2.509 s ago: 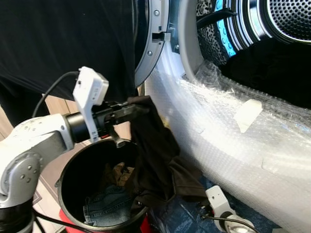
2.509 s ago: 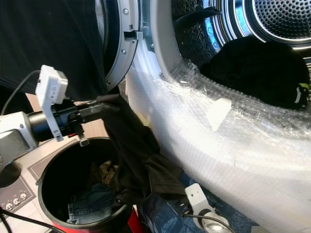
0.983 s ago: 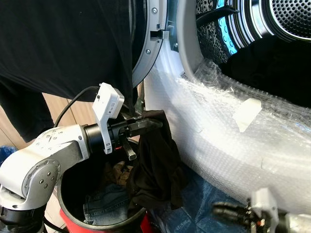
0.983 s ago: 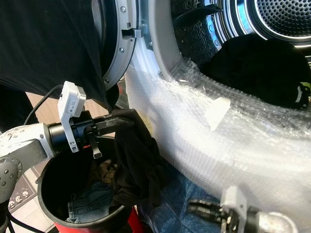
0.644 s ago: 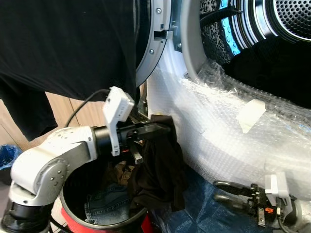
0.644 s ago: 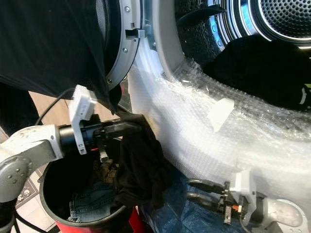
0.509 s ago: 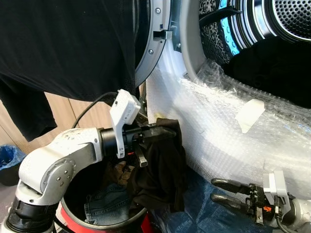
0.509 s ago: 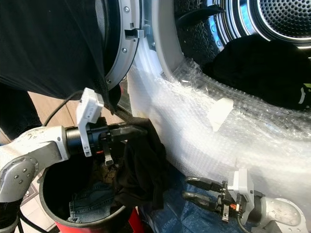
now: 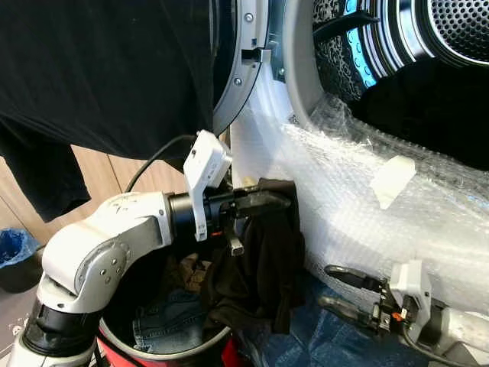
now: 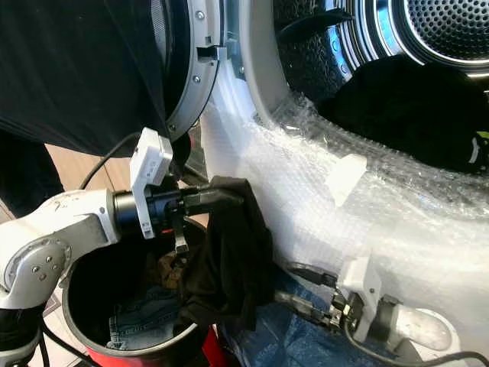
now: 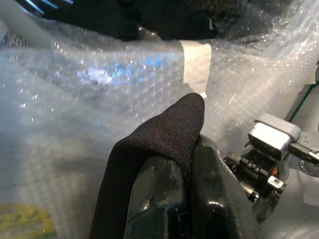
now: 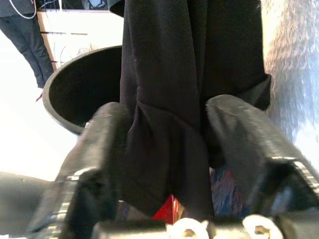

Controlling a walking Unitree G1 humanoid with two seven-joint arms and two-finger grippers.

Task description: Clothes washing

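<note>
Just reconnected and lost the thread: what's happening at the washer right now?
The left gripper is shut on a black garment, holding it above the black laundry bin, close to the bubble-wrapped rim of the open washing machine. The garment's lower part drapes over the bin's edge. The right gripper has its jaws open beside the hanging cloth. Jeans lie in the bin; dark clothes sit in the drum.

Place: a home laundry spot.
Machine: a front-loading washing machine at 1 o'clock, door open, steel drum showing, its front wrapped in bubble wrap.
Laundry: a black bin at 7 o'clock with jeans inside.
Floor: wood boards at 9 o'clock.
</note>
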